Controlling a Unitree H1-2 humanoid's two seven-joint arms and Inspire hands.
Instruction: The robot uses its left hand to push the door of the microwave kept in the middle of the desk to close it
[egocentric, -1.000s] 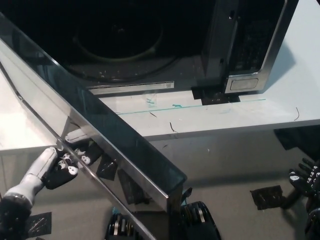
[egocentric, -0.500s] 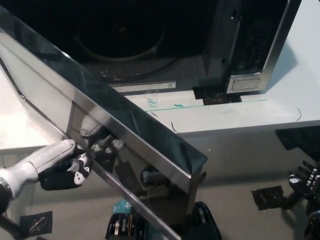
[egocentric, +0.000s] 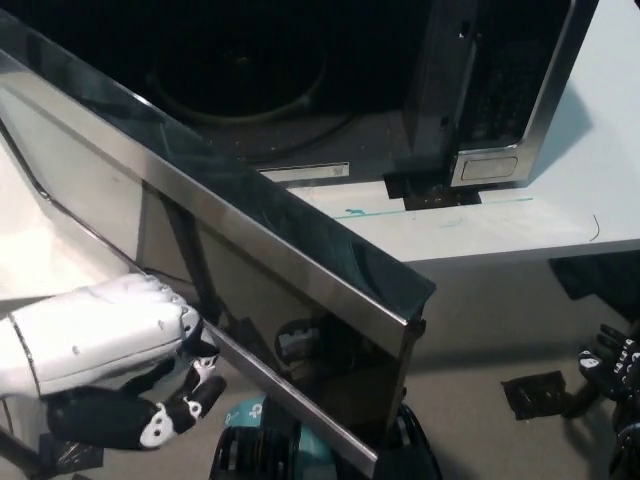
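The microwave (egocentric: 300, 90) filled the upper part of the frame, standing on the white counter (egocentric: 560, 210), its cavity dark and open with the round turntable (egocentric: 240, 75) faintly visible inside — nothing else could be made out in it. Its control panel (egocentric: 505, 90) stood at the upper right, with a rectangular button at its lower end. The door (egocentric: 250, 270) ran as a long mirrored slab from the upper left of the frame down to the lower middle, standing out from the oven at an angle, its free end past the counter's front edge and over the floor. The white left robot hand (egocentric: 110, 360) sat at the lower left, against the door's outer face just beside its long metal bottom edge; it held nothing, and its fingers (egocentric: 185, 400) were bent with the dark palm turned downward. The black right robot hand (egocentric: 615, 365) rested at the lower right edge of the frame, well apart from the microwave, empty, its fingers spread. A dark square patch (egocentric: 535, 393) lay on the floor (egocentric: 480, 330) just beside it.
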